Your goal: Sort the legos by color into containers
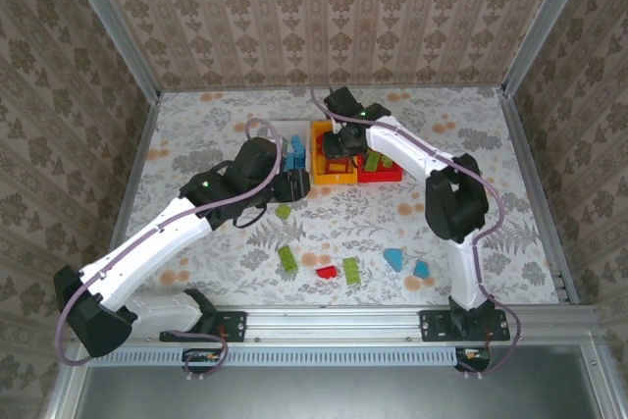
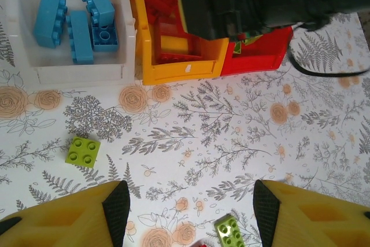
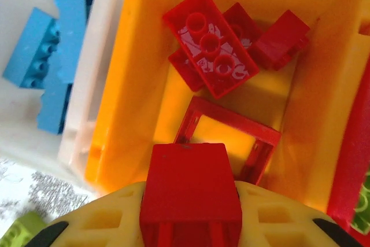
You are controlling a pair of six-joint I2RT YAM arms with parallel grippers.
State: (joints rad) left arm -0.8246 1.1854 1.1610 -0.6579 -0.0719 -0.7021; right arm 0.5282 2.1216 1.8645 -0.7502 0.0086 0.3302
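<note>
1. No text, label, brand, number or sign can be read in any of the views.
2. The long red brick [image 3: 211, 50] lying in the orange-yellow bin [image 3: 124, 114] has pale marks in its hollow underside, too blurred to tell whether they are lettering.
3. In the left wrist view, the bin's front wall carries a small white speck, too small to make out.

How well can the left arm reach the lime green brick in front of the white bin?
Probably yes: the left gripper is open, and the lime green brick lies alone on the table just ahead of its fingers, with nothing between.
</note>
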